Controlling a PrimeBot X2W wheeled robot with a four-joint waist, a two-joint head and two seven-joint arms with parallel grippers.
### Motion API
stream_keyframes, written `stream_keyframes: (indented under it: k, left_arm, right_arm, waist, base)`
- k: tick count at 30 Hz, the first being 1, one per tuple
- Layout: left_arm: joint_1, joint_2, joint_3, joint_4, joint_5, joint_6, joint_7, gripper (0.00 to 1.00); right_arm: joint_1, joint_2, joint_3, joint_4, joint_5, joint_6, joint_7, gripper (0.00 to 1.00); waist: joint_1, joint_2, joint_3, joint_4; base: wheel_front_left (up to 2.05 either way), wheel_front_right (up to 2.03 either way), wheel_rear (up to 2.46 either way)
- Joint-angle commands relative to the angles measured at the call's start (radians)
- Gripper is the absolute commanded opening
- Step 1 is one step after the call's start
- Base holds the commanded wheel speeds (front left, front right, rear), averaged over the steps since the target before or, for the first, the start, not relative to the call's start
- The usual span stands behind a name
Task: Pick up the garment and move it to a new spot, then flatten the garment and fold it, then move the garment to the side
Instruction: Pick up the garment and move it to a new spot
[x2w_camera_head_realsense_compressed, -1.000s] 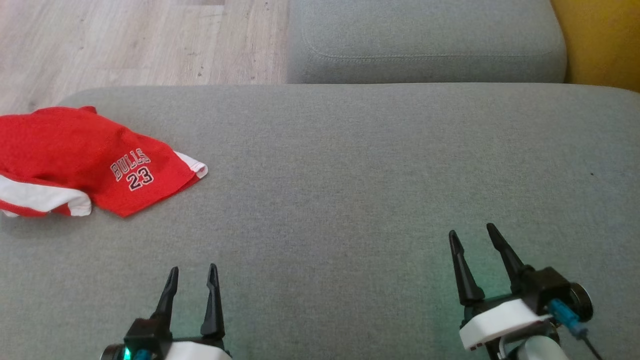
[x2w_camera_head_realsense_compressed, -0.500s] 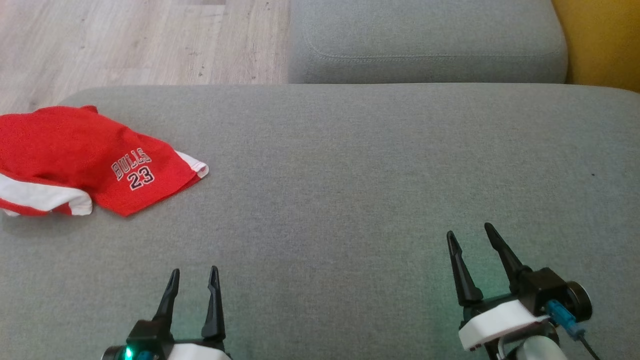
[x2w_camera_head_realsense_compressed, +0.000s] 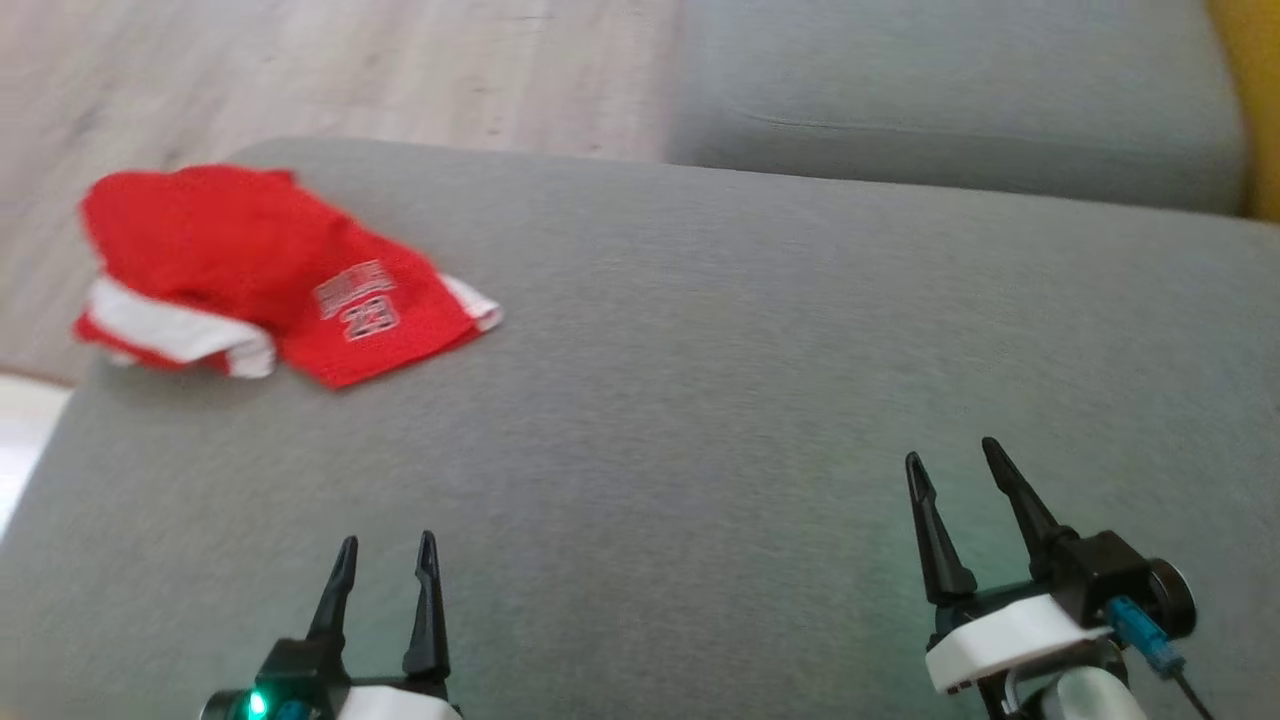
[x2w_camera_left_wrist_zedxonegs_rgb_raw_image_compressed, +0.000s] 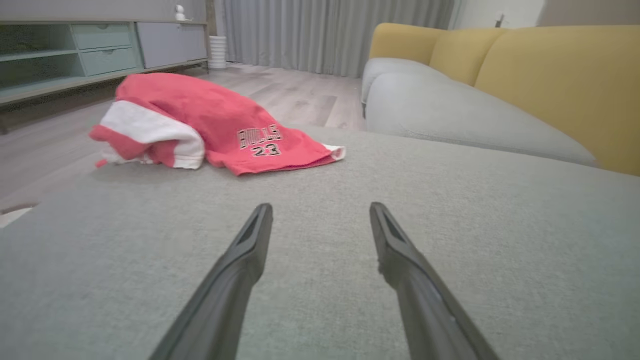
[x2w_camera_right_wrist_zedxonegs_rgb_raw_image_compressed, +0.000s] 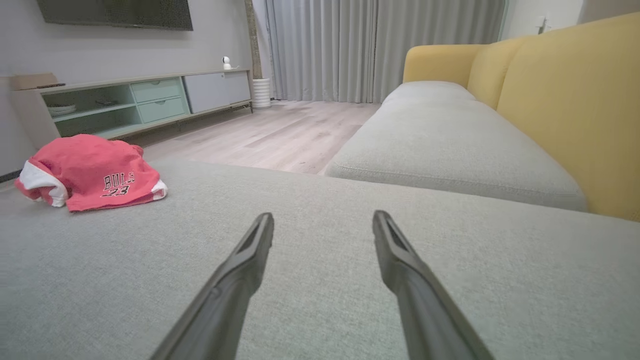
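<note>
The garment (x2w_camera_head_realsense_compressed: 270, 270), a red piece with white trim, lies crumpled in a loose heap on the grey sofa seat (x2w_camera_head_realsense_compressed: 700, 350), at the seat's far left corner and close to its left edge. The wooden floor (x2w_camera_head_realsense_compressed: 350, 70) begins just behind it. The head view is blurred, but in the left wrist view the garment (x2w_camera_left_wrist_zedxonegs_rgb_raw_image_compressed: 210, 110) shows the print "BULLS 23" on a flap that spreads flat toward the right, with a white band bunched up at its left end.

The garment is well apart from both pairs of fingers. It sits ahead of the left fingers (x2w_camera_head_realsense_compressed: 428, 610) and off to their left, with a bare stretch of seat between. From the right fingers (x2w_camera_head_realsense_compressed: 938, 550) it lies much farther off, across most of the seat, and in the right wrist view it appears small at the far left (x2w_camera_right_wrist_zedxonegs_rgb_raw_image_compressed: 90, 172).

Both pairs of fingers stand spread wide and hold nothing; only grey fabric shows between them (x2w_camera_left_wrist_zedxonegs_rgb_raw_image_compressed: 245, 255) (x2w_camera_right_wrist_zedxonegs_rgb_raw_image_compressed: 250, 255).

Both arms sit low at the near edge of the seat. The left fingers point almost straight ahead; the right fingers lean slightly leftward. The wrist views run nearly level along the cushion; whether the fingers touch it cannot be told
</note>
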Motion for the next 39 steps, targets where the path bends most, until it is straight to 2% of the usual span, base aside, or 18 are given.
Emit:
stream_keyframes:
  k: [1,6,11,18,25,29,32,35,39]
  left_arm:
    - [-0.037,0.012,0.026,-0.038,0.007,0.007,-0.011,1.00]
    - [-0.031,0.017,0.030,-0.052,0.005,0.012,-0.011,1.00]
    - [-0.023,0.026,0.038,-0.063,-0.002,0.013,-0.011,1.00]
    - [0.015,0.027,0.072,-0.120,-0.018,0.037,-0.011,1.00]
    - [0.027,0.049,0.104,-0.182,-0.008,0.057,-0.011,1.00]
    - [-0.004,0.102,0.153,-0.289,-0.005,0.078,0.009,1.00]
    - [-0.078,0.170,0.211,-0.404,-0.011,0.079,0.035,1.00]
    - [-0.190,0.256,0.264,-0.451,-0.031,0.056,0.103,1.00]
    - [-0.367,0.350,0.296,-0.417,-0.078,0.008,0.204,1.00]
  right_arm:
    - [-0.030,-0.008,0.021,-0.037,0.000,0.008,-0.012,1.00]
    - [-0.028,-0.008,0.026,-0.040,0.000,0.008,-0.012,1.00]
    - [-0.027,-0.008,0.036,-0.038,0.004,0.008,-0.012,1.00]
    - [-0.062,-0.008,0.090,-0.020,-0.006,0.008,-0.012,1.00]
    - [-0.074,-0.008,0.093,-0.022,-0.016,0.008,-0.012,1.00]
    - [-0.068,-0.008,0.071,-0.042,-0.042,0.008,-0.012,1.00]
    - [-0.062,-0.008,0.043,-0.060,-0.070,0.008,-0.012,1.00]
    - [-0.062,-0.008,0.020,-0.087,-0.102,0.008,-0.008,1.00]
    - [-0.088,-0.008,0.015,-0.125,-0.151,0.008,0.020,1.00]
  waist:
    - [0.0000,-0.0001,-0.001,0.092]
    - [0.0000,-0.0001,-0.003,0.220]
    - [0.0000,-0.0001,-0.008,0.319]
    - [0.0000,-0.0001,0.011,0.341]
    - [0.0000,-0.0001,0.016,0.342]
    - [0.0000,-0.0001,0.035,0.343]
    - [0.0000,-0.0001,0.056,0.342]
    - [0.0000,-0.0001,0.094,0.331]
    - [0.0000,-0.0001,0.170,0.282]
  base:
    - [0.00,0.00,0.00]
    - [0.00,0.00,0.00]
    - [0.00,0.00,0.00]
    - [0.00,0.00,0.00]
    - [0.00,0.00,0.00]
    - [0.00,0.00,0.00]
    - [0.00,0.00,0.00]
    - [0.00,0.00,0.00]
    - [0.00,0.00,0.00]
